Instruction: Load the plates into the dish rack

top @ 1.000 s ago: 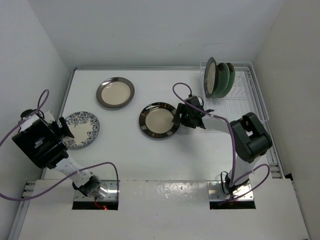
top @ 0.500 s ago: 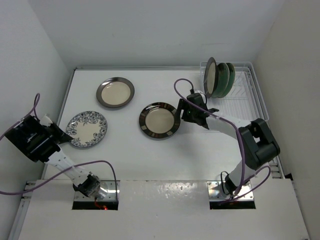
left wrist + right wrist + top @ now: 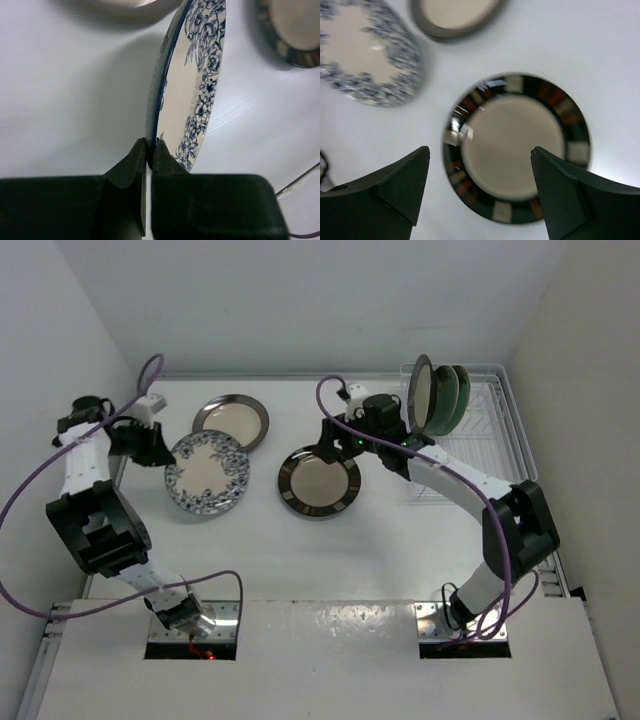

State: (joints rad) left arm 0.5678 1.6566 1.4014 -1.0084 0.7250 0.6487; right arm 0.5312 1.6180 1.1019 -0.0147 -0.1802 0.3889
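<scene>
White table point(image 3: 300, 540): blue-white plate point(image 3: 207, 471) held tilted, rim in left fingers point(image 3: 129, 167).

No text, label, brand, number or sign readable in any view; blue-white plate point(image 3: 206, 471) and brown-rimmed plate point(image 3: 320, 481) carry only decorative patterns.

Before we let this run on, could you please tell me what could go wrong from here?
1. The left tool pinches the blue plate by a thin bit of rim only; the plate could swing or slip out.
2. The rack stands far to the right, and the open right tool hovers over the brown-rimmed plate in between; the blue plate could hit it on the way.
</scene>
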